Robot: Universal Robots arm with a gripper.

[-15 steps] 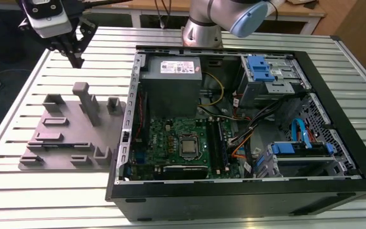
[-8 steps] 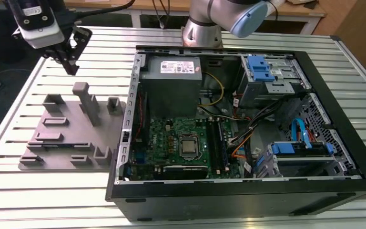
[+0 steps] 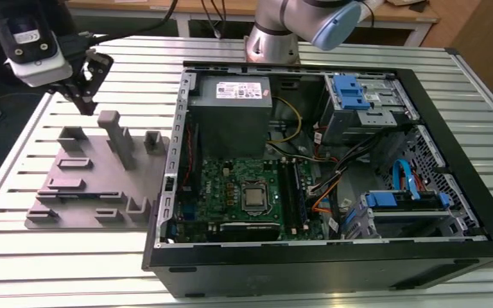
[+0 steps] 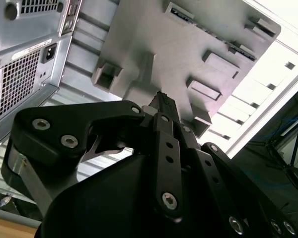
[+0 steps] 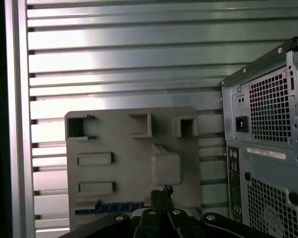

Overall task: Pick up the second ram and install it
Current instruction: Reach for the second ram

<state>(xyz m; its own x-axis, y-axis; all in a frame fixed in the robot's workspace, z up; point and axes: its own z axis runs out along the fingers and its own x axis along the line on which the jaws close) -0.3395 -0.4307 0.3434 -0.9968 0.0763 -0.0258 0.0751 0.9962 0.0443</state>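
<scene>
Aloft, closed pincer (image 5: 161,191) overhangs fixture (image 5: 124,141) holding second ram (image 5: 109,208).

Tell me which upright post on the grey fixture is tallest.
The wide middle post, flanked by two shorter posts in the exterior view; it rises well above both.

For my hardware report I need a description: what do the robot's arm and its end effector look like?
The arm is a silver-grey tube with a light blue joint cap. The end effector is black, its link bars fastened by silver screws. A white-and-black box sits above it.
</scene>
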